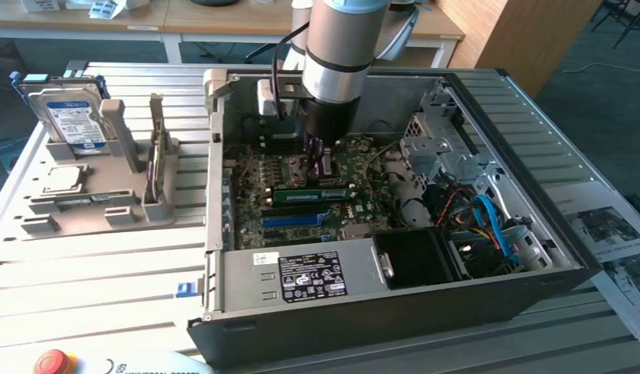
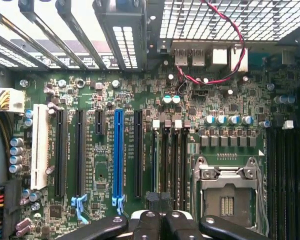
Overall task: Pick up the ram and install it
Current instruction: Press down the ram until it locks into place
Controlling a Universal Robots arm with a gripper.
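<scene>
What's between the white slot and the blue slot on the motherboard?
Between the white slot and the blue slot: two long black slots side by side, then a shorter black slot next to the blue one. Shows in the wrist view.

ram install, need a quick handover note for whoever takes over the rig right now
Pincer: shut, down inside the open computer case, right over the motherboard.
Ram: green stick lying along a slot on the motherboard, just below the pincer in the exterior view.
Hard drive: upright in the grey holder on the exterior view's left, untouched.
Done: ram is off the holder and at the slots.
Left: whether it is fully seated cannot be told; check that.
</scene>
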